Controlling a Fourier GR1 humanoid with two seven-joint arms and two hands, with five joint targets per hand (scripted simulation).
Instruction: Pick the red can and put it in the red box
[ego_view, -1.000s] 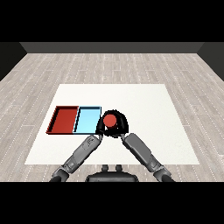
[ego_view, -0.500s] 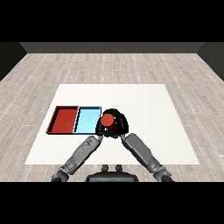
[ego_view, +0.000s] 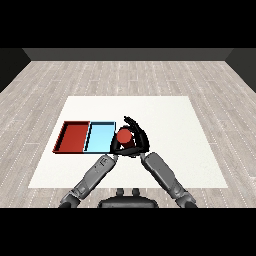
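Red can (ego_view: 124, 136): your right robot hand (ego_view: 138, 142) is opening off it, just right of the light blue tray (ego_view: 99, 138); red tray (ego_view: 74, 137) beyond; your left robot hand's fingers hidden, state untellable.

Two grey forearms (segmented), black right hand (ego_view: 137, 141), black left hand (ego_view: 116, 146)

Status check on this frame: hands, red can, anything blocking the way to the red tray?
Right hand opening off red can. Left hand beside it, grip unclear. Light blue tray sits between can and red tray.
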